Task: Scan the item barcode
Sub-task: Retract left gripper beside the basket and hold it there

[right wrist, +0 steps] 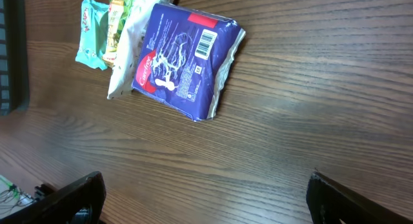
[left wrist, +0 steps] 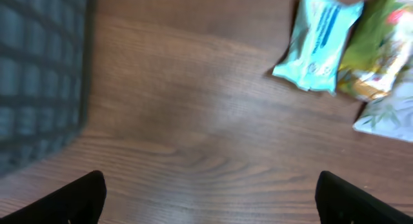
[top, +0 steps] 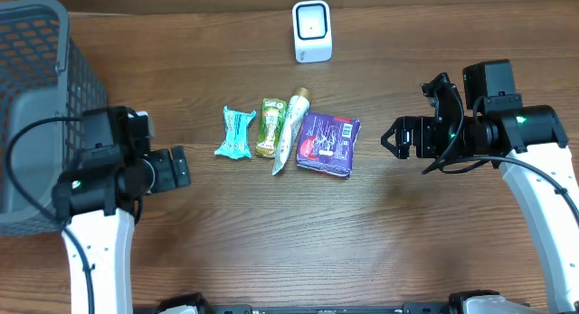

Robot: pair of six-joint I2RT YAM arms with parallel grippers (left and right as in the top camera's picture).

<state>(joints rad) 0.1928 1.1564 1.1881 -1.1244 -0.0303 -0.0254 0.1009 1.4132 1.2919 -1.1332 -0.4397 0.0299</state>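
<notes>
Four items lie in a row mid-table: a teal packet (top: 235, 133), a green packet (top: 269, 126), a white tube (top: 291, 130) and a purple pack (top: 328, 143) whose white barcode label (right wrist: 205, 42) faces up. A white barcode scanner (top: 312, 31) stands at the back centre. My left gripper (top: 179, 166) is open over bare wood left of the teal packet (left wrist: 316, 40), holding nothing. My right gripper (top: 391, 138) is open to the right of the purple pack (right wrist: 184, 59), empty as well.
A grey mesh basket (top: 36, 97) fills the far left edge, and its wall shows in the left wrist view (left wrist: 39, 75). Bare wooden tabletop (top: 298, 233) spreads in front of the items and between the two arms.
</notes>
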